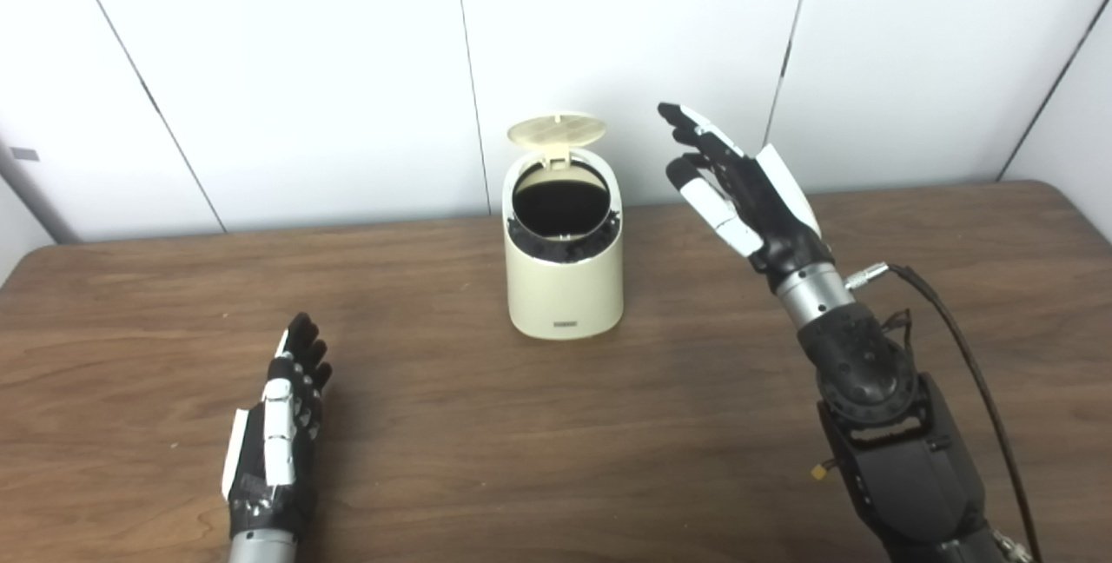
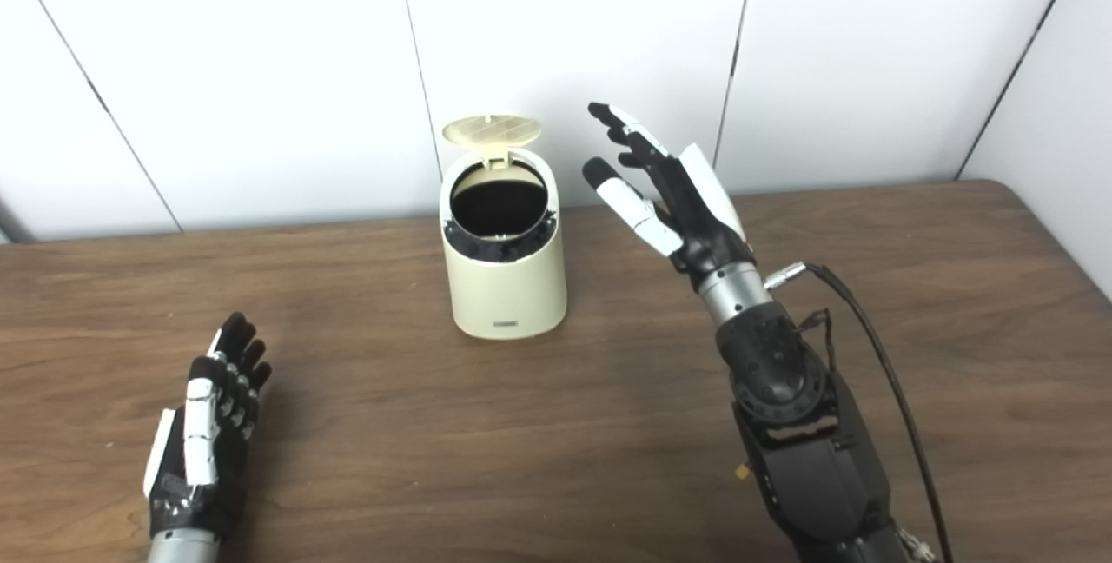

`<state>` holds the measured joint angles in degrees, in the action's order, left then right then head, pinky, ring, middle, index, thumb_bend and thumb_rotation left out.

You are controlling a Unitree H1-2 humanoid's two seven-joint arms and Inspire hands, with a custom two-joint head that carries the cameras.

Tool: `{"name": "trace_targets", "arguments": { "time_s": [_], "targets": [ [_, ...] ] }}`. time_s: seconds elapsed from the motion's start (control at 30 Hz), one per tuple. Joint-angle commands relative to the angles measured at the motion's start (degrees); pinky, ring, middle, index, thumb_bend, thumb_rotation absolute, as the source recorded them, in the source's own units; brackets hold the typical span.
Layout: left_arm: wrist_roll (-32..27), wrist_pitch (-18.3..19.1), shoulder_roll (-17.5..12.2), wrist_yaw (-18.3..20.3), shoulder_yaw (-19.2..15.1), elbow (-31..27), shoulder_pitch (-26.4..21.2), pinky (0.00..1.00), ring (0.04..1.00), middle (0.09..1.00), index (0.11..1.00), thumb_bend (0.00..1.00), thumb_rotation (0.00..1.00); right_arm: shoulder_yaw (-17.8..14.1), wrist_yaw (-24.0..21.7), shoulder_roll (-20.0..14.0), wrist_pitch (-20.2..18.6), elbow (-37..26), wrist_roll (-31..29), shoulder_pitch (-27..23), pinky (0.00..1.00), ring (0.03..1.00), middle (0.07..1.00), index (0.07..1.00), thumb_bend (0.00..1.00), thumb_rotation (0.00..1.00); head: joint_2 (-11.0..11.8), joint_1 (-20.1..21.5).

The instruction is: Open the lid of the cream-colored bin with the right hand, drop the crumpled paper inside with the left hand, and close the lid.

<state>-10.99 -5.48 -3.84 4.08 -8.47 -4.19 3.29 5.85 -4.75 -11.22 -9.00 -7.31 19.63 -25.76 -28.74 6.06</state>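
Left eye view: bin point(image 1: 565, 285) lid point(image 1: 557, 130) upright.

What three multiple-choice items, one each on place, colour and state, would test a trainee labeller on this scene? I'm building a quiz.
1. Where is the bin?
A. Table middle, near the wall
B. Front edge
C. Far left corner

2. What colour is the bin?
A. Blue
B. Cream
C. Red

3. How is the lid?
A. Shut
B. Lying on the table
C. Raised, upright

Key:
1 A: it stands centrally, between the left hand and right hand.
2 B: its body is cream.
3 C: the dark opening shows below the lid.
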Motion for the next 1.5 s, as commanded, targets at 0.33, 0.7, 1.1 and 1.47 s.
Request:
{"name": "trace_targets", "arguments": {
  "time_s": [0.33,0.7,1.1,1.47],
  "targets": [
    [1.08,-1.64,0.53,-0.59,0.95,2.24,2.18,1.00,1.000,1.000,1.000,0.44,1.00,1.97,-0.94,-1.09,1.23,4.15,2.66,-8.02,0.87,0.911,0.921,0.902,0.56,1.00,0.35,-0.50],
    [1.41,-1.69,1.00,-0.85,1.02,3.12,1.68,1.00,1.000,1.000,1.000,0.43,1.00,3.70,-3.29,-3.12,1.86,8.85,3.64,-13.98,0.84,0.902,0.923,0.912,0.54,1.00,0.58,-0.97],
    [1.52,-1.35,1.46,-0.97,1.25,3.45,1.42,1.00,1.000,1.000,1.000,0.42,1.00,7.53,-4.86,-4.57,2.83,12.74,8.16,-18.57,0.83,0.897,0.903,0.882,0.54,1.00,0.55,-1.12],
    [2.26,-0.84,1.97,-1.65,1.39,2.94,1.49,1.00,1.000,1.000,1.000,0.42,1.00,10.72,-9.44,-6.24,1.10,10.81,11.99,-19.53,0.88,0.944,0.914,0.883,0.60,1.00,0.27,-1.23]
  ]
}}
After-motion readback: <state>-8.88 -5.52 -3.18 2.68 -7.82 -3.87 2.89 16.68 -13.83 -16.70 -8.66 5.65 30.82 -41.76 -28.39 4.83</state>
